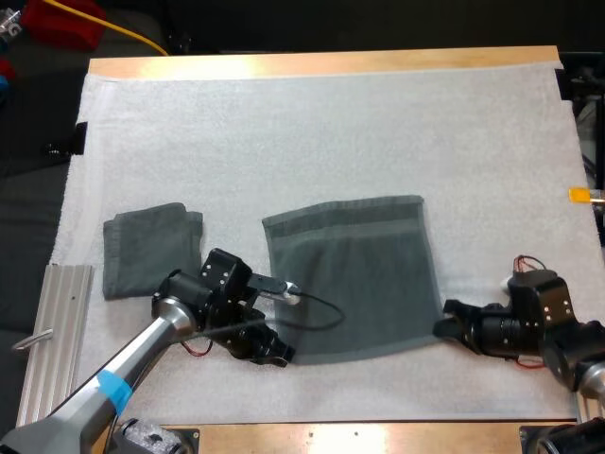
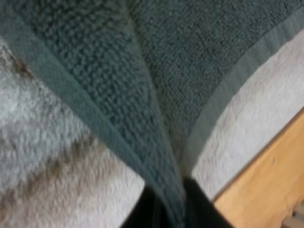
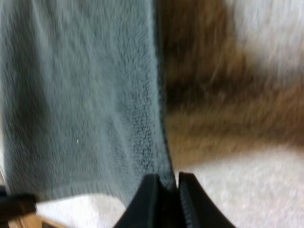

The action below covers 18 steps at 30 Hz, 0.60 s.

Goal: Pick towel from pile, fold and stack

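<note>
A dark grey-green towel [image 1: 354, 274] lies spread, its near edge lifted, in the middle of the white mat. My left gripper [image 1: 280, 356] is shut on its near left corner; the left wrist view shows the towel [image 2: 142, 85] pinched into a ridge between the fingers [image 2: 199, 209]. My right gripper [image 1: 442, 327] is shut on the near right corner, where the towel's edge [image 3: 95, 118] runs down between the black fingertips [image 3: 147, 199]. A folded towel [image 1: 151, 248] of the same colour rests on the mat to the left.
A ribbed metal plate [image 1: 52, 340] lies at the mat's near left edge. The wooden table edge [image 1: 359, 437] runs close on the near side of both grippers. Bare white mat [image 1: 331, 123] stretches beyond the spread towel.
</note>
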Motion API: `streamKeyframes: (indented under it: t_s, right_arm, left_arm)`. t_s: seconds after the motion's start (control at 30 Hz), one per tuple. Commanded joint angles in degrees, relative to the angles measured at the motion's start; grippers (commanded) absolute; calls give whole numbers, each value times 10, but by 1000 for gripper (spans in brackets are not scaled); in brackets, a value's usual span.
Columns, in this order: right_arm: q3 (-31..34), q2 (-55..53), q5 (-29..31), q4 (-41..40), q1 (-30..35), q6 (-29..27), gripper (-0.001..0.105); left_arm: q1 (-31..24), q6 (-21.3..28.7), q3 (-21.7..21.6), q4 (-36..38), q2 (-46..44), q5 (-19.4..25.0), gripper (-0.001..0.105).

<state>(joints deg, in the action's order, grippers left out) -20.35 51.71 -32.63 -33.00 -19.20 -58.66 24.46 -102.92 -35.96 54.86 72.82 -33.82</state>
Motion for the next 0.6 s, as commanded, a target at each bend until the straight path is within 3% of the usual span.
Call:
streamKeyframes:
  t_s: [0.0, 0.17, 0.43, 0.57]
  right_arm:
    - [2, -11, 2, -16, -11, -3, 1]
    - [2, -20, 16, 6, -35, 40, 1]
    - [2, 3, 15, 157, -34, 171, 1]
    - [2, 42, 11, 215, -34, 202, 1]
  left_arm:
    - [6, 4, -9, 8, -6, 20, 0]
    - [-8, -17, -30, 5, -5, 11, 0]
    - [-75, -49, -68, -29, 31, -51, 0]
    - [-101, -51, -101, -31, 68, -85, 0]
